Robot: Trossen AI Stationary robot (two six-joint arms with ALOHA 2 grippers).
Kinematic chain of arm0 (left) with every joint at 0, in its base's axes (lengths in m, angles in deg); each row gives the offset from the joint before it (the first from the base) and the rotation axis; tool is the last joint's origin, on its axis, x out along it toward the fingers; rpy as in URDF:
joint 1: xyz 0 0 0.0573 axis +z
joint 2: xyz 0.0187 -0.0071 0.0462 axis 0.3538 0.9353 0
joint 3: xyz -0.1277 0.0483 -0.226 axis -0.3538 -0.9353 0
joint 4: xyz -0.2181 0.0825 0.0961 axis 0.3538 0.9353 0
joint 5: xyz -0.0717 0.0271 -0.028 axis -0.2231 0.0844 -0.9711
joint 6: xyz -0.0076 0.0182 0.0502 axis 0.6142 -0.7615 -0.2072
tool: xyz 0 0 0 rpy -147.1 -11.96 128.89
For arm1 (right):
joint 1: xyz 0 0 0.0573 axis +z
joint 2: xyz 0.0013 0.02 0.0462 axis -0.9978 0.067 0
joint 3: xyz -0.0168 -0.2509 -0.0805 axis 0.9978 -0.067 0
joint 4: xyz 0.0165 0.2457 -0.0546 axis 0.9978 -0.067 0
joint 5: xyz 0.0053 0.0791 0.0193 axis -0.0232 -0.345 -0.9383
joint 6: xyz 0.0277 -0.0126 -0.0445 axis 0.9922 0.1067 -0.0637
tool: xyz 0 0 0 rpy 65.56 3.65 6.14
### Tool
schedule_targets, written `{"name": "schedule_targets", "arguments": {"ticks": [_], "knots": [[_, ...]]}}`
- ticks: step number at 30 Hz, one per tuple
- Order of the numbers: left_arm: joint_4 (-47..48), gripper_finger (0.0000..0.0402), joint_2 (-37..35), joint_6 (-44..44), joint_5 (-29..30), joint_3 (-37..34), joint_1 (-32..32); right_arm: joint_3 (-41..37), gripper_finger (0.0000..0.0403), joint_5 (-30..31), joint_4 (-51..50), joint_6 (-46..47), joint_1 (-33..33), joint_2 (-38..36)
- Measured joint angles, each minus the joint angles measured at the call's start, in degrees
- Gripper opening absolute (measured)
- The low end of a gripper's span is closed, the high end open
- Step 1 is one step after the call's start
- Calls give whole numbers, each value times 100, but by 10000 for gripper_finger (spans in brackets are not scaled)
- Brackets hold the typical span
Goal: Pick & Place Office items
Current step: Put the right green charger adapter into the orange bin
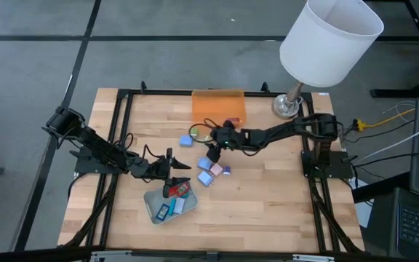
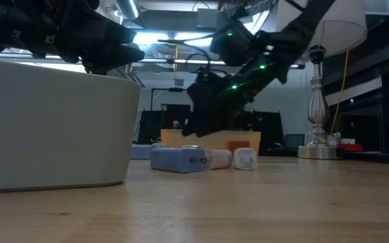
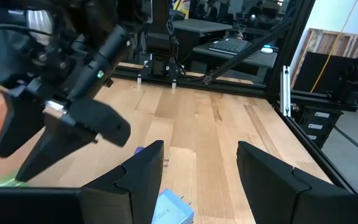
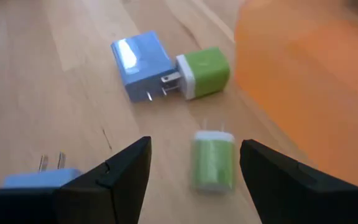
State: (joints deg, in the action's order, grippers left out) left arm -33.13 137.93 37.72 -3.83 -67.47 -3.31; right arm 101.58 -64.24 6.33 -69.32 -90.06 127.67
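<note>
The table (image 1: 268, 211) was pale butcher-block wood with a black metal frame along its edges.

On the left, the left arm reached in from the table's left edge, elbow bent, its left gripper (image 1: 173, 177) low over the pale grey-green rounded tray (image 1: 153, 200), a smooth, matte, thick-walled dish near the front edge. In the left wrist view its blunt dark fingers (image 3: 138, 180) stood spread with wood and a blue plug block showing between them and gripped nothing. Inside the tray lay a few flat office items, among them a red rectangle (image 1: 181, 191) and a blue rectangle (image 1: 164, 212).

Toward the middle, a loose cluster of small blocks (image 1: 209, 172), blue, pink and purple, sat on open wood, with clear tabletop in front and to the right of them.

Behind them, the right arm stretched nearly flat from the right side, its right gripper (image 1: 215, 148) tipped down near the translucent orange rectangular tray (image 1: 218, 105) at the back edge. In the right wrist view its fingers (image 4: 126, 171) stood apart and empty, framing a glossy green plug block (image 4: 212, 160) lying on the wood. Beyond lay a blue plug block (image 4: 140, 57) touching another green block (image 4: 207, 72), just beside the orange tray.

At the back right stood a lamp (image 1: 329, 40) with a white drum shade and a silvery base.
</note>
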Motion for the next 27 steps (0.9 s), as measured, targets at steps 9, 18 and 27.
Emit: {"name": "schedule_targets", "arguments": {"ticks": [9, 18, 27], "knots": [[11, 198, 0, 11, -48, 0, 2, 579, 262, 525, -1008, -10, 0, 285], [15, 198, 0, 11, -67, 0, 2, 579, 270, 258, -1025, 31, -60, 290], [9, 198, 0, 57, -142, 0, 2, 577, 270, 193, -1045, 170, -117, 482]]}}
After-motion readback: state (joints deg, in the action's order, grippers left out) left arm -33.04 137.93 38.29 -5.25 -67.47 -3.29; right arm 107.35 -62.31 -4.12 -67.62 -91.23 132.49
